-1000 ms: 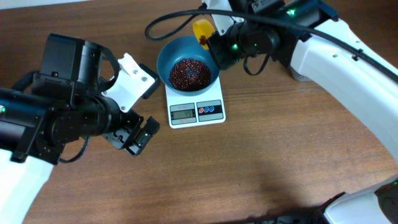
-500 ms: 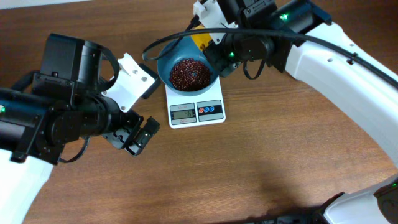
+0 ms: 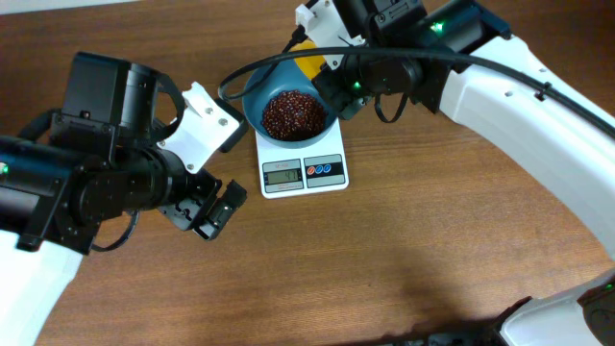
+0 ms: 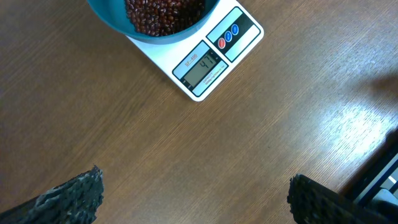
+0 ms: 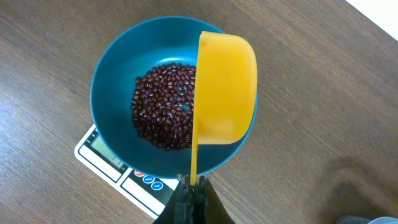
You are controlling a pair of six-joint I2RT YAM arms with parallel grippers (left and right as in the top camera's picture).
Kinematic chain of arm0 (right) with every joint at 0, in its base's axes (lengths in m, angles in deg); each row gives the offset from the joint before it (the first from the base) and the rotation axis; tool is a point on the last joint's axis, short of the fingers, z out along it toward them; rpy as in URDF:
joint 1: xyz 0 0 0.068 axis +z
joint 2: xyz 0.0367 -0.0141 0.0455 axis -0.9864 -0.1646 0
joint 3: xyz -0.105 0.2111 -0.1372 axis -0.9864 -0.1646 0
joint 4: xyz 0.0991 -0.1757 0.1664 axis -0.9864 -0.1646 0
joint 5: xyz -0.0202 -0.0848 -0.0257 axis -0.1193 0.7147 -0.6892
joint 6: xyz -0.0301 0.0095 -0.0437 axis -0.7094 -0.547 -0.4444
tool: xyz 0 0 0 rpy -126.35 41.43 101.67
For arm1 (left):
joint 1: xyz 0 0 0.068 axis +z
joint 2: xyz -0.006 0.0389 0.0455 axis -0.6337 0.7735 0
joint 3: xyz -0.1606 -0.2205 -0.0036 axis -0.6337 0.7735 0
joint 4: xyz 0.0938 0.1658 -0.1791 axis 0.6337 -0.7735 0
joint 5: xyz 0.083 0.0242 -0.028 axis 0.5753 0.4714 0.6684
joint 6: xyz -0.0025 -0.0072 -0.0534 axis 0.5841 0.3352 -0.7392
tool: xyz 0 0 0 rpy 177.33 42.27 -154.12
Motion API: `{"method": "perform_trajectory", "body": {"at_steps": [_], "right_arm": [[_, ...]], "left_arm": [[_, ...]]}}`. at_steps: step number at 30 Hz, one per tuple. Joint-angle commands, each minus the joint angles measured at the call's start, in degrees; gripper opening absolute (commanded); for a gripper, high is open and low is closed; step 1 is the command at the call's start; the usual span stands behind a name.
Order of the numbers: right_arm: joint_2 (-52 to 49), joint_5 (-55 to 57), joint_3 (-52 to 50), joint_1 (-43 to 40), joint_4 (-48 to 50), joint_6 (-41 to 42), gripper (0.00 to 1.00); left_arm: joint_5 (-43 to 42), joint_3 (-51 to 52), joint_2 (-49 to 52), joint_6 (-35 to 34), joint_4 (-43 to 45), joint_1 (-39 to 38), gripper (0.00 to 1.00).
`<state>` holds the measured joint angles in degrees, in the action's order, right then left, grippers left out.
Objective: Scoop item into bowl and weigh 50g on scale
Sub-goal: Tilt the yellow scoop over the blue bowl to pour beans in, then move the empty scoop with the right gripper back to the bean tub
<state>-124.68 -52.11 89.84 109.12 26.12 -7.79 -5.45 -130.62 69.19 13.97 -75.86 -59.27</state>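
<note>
Overhead, the right gripper (image 5: 194, 186) has its jaws pinched fully together on the thin handle of the yellow scoop (image 5: 224, 87), gripping it at the 6 o'clock end in the wrist view. From there the handle runs straight up to the cup, which is rolled onto its side, its smooth outside facing the camera, over the 3 o'clock half of the bowl (image 5: 106, 81). The beans (image 5: 161, 115) lie heaped in the bowl's bottom, just left of the scoop's straight edge. The bowl sits on the scale (image 3: 303, 173), covering its platform and leaving the display and the red and blue buttons bare at the 6 o'clock edge; the digits are too small to read surely. Behind the gripper, the right wrist hangs at the bowl's 2 o'clock, and the white forearm slants away toward 4 o'clock. The left gripper (image 3: 213, 207) hovers over the bare table (image 3: 404, 250) at the scale's 8 o'clock, jaws spread wide and holding nothing, its arm stretching off toward 9 o'clock.
</note>
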Motion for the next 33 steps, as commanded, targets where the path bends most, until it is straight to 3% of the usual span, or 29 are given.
{"method": "perform_trajectory", "body": {"at_steps": [1, 8, 12, 17, 19, 25, 33], "right_arm": [[0.42, 0.68, 0.79, 0.63, 0.22, -1.33, 0.04], [5.07, 5.79, 1.77, -4.15, -0.70, -1.11, 0.04], [10.60, 15.72, 1.77, -17.55, -8.20, -1.11, 0.04], [8.15, 15.61, 1.73, -33.90, -13.53, -1.09, 0.04], [6.58, 15.37, 1.66, -36.87, -13.53, -1.09, 0.04], [-2.27, 4.44, 1.64, -39.12, -13.53, -1.07, 0.04], [-13.22, 2.49, 1.64, -39.10, -13.53, -1.03, 0.04]], "left_arm": [[-0.66, -0.76, -0.28, -0.74, 0.09, 0.24, 0.99], [-0.63, -0.79, -0.28, -0.74, 0.07, 0.24, 0.99], [-0.63, -0.79, -0.28, -0.74, 0.07, 0.24, 0.99], [-0.66, -0.79, -0.28, -0.74, -0.15, 0.24, 0.99], [-0.66, -0.76, -0.28, -0.74, -0.33, 0.24, 0.99], [-0.63, -0.76, -0.28, -0.74, -0.33, 0.24, 0.99], [-0.63, -0.76, -0.28, -0.74, -0.33, 0.24, 0.99]]}}
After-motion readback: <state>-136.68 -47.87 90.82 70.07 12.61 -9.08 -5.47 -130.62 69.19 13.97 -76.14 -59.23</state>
